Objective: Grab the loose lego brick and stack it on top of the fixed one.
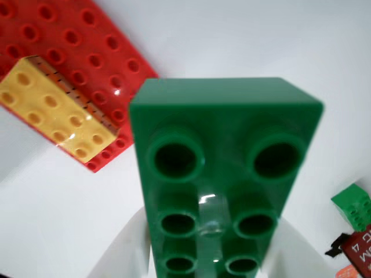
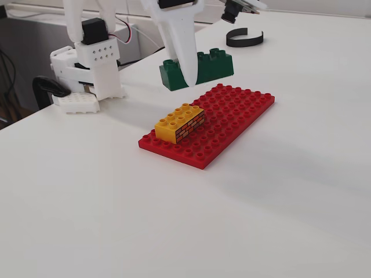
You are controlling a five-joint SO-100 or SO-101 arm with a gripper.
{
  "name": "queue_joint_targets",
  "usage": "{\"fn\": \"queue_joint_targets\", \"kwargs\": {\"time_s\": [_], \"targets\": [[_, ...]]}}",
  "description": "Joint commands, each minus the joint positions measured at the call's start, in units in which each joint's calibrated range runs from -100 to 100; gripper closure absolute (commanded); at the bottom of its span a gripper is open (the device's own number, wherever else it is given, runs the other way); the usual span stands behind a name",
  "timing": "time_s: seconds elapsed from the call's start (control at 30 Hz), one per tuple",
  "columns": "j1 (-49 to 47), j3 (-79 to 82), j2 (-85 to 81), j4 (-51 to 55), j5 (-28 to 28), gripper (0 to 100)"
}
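I've got the green brick (image 2: 200, 69) clamped in the gripper (image 2: 186, 70): jaws closed on its long sides, white fingers either side of it at the bottom of the wrist view. In that view the brick fills centre frame, studded top twd the cam. In the fixed view it hangs upper centre, looks clear of the table (image 2: 290, 191), tho I can't be 100% sure it isn't grazing the surface.

Yellow brick (image 2: 179, 123) sits on the near-left corner of the red baseplate (image 2: 243, 113), centre of fixed view; upper left in wrist view. Its studs are bare, nothing on top.

So by my read: grab done, lift prob done, stacking not. Left to do: carry the green one fwd over the yellow, line up studs w/ the long axes matched, press down, release.
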Motion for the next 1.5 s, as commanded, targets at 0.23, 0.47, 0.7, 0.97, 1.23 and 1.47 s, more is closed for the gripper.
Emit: {"fn": "queue_joint_targets", "kwargs": {"time_s": [0.23, 0.47, 0.7, 0.97, 1.23, 1.47], "targets": [[-5.12, 34.05, -21.75, -5.21, 11.05, 97], [-1.85, 42.82, -22.01, -12.84, 13.15, 97], [-2.3, 48.25, -21.92, -17.87, 15.24, 97], [-2.3, 48.71, -21.92, -19.26, 15.92, 97], [-2.37, 53.95, -21.92, -24.64, 16.13, 97], [-4.38, 54.05, -21.84, -24.98, 16.13, 96]]}}
